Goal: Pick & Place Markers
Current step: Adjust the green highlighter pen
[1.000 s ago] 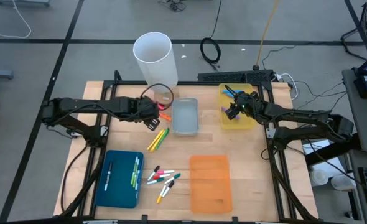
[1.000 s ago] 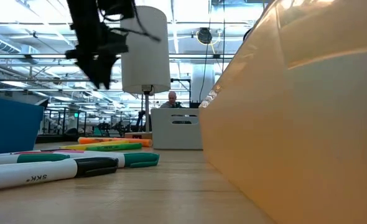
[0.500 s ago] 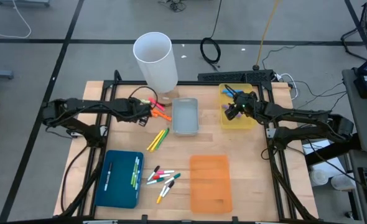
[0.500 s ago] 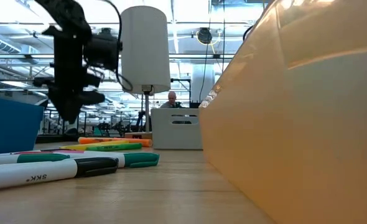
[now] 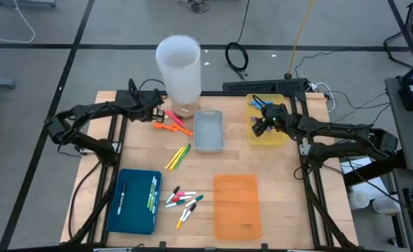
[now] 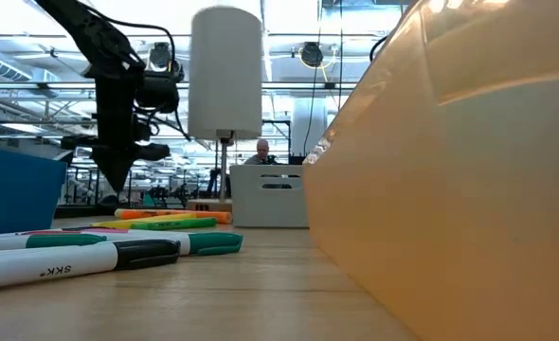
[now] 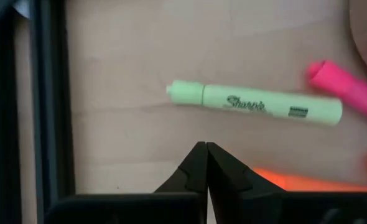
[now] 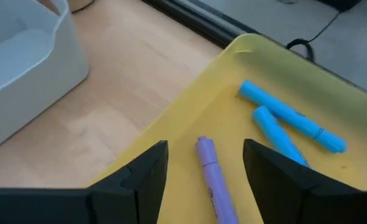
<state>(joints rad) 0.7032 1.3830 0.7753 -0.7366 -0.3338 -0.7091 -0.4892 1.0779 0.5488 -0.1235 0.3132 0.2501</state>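
- I count two blue markers (image 8: 289, 115) and one purple marker (image 8: 209, 168) in the yellow tray (image 5: 285, 135), beneath my half-open right hand (image 8: 205, 163).
- My left hand (image 7: 206, 163), now closed and empty, has moved toward the surface's far-left edge, over a green marker (image 7: 254, 104).

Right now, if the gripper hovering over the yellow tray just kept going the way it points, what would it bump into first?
Probably the purple marker: it lies between the right gripper's open fingers, inside the yellow tray. Depth is hard to judge.
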